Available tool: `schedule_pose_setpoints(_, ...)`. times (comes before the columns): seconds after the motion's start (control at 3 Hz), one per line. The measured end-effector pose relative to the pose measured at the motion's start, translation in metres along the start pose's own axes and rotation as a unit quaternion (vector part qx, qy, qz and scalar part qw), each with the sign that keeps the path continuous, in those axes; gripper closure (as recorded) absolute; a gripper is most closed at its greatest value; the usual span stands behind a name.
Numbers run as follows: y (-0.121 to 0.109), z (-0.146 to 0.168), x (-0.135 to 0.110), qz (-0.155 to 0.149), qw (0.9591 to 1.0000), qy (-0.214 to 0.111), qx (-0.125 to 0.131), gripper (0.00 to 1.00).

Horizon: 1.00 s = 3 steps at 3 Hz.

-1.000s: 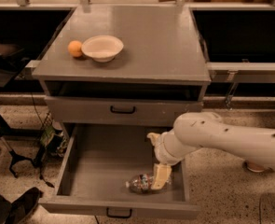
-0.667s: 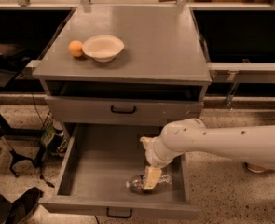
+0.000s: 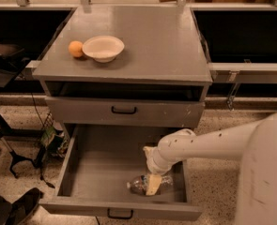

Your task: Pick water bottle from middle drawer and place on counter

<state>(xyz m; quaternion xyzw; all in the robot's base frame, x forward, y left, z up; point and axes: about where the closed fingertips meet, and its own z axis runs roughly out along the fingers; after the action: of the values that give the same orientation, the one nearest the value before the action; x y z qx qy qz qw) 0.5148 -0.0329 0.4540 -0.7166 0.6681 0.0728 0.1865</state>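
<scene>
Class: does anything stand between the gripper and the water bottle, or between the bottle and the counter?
Nothing visible does. The gripper is right at the bottle in the open drawer. On the counter, only a bowl and an orange sit at the left.

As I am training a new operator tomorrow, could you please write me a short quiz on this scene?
1. Which fruit lies beside the white bowl on the counter?
2. True or false: the water bottle stands upright.
3. Where is the claw?
A) over the white bowl
B) down in the open middle drawer, at the water bottle
C) raised above the counter

Key:
1. An orange.
2. False: it lies on its side on the drawer floor.
3. B.
</scene>
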Motion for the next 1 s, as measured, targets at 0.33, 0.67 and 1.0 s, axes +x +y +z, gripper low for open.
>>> schedule_pose_setpoints(0.33,0.002,0.024,0.021,0.017,0.9997,0.016,-0.004,0.00)
schedule_pose_setpoints(0.67,0.000,0.041,0.040,0.039,0.9988,0.030,-0.003,0.00)
schedule_pose_setpoints(1.0,0.001,0.057,0.053,0.053,0.9977,0.041,-0.009,0.00)
